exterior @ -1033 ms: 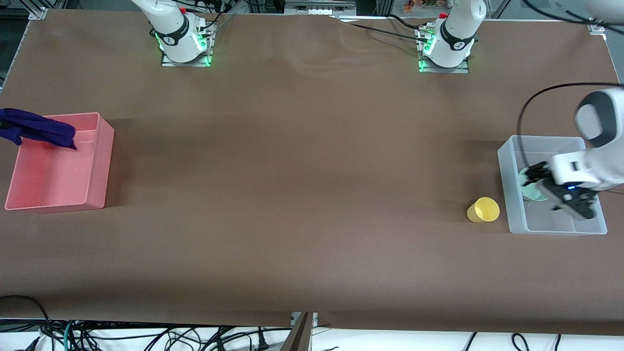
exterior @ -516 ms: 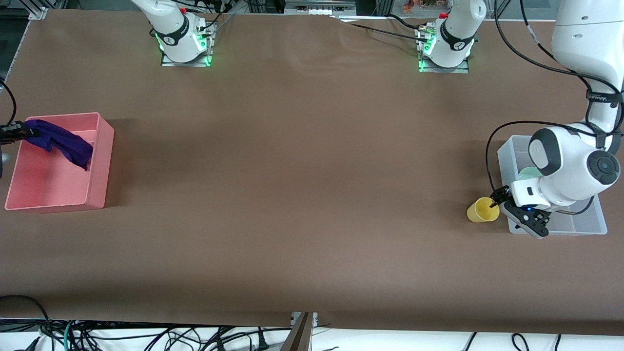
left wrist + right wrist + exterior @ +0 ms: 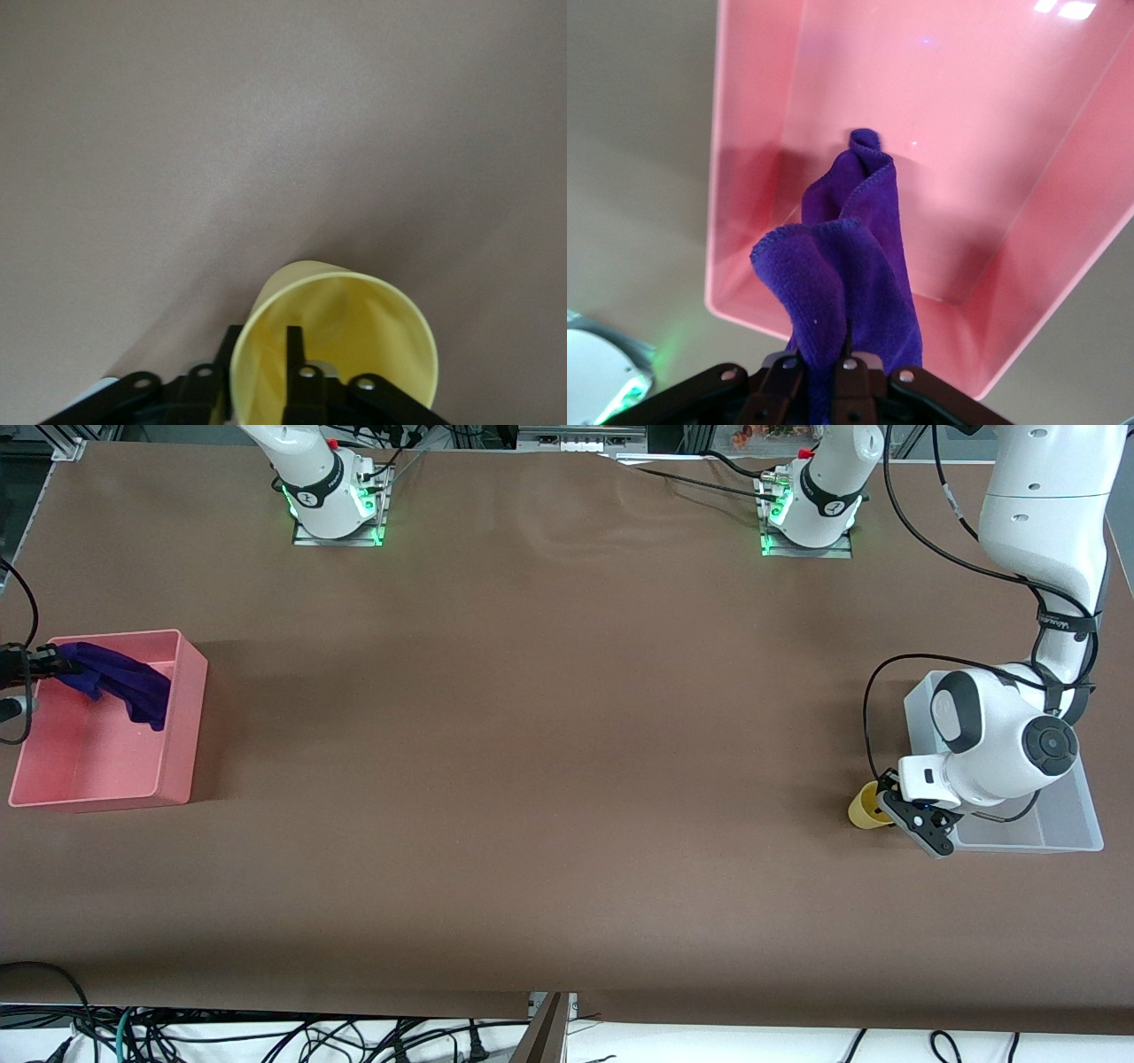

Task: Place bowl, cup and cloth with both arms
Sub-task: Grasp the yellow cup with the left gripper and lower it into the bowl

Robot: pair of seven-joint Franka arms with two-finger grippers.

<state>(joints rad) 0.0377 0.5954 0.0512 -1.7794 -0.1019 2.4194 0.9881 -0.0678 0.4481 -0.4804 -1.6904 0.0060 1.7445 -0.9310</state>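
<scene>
The yellow cup (image 3: pixel 861 809) lies on the table beside the clear plastic bin (image 3: pixel 1059 831), toward the left arm's end. My left gripper (image 3: pixel 886 798) is open at the cup's mouth. In the left wrist view the gripper (image 3: pixel 262 333) has one finger inside the cup (image 3: pixel 354 328) and one outside, straddling its wall with a gap. My right gripper (image 3: pixel 49 664) is shut on the purple cloth (image 3: pixel 124 682), which hangs over the pink bin (image 3: pixel 182 726). The right wrist view shows the cloth (image 3: pixel 850 248) draping from the gripper (image 3: pixel 819 356) into the bin (image 3: pixel 992 133). The mint-green bowl is hidden by the left arm's wrist.
The pink bin stands at the right arm's end of the table, the clear bin at the left arm's end. Both arm bases (image 3: pixel 337 505) (image 3: pixel 811 509) stand along the table edge farthest from the front camera. Brown tabletop lies between the bins.
My left gripper left the clear bin and moved to the cup, now straddling its rim. My right gripper carried the cloth lower over the pink bin.
</scene>
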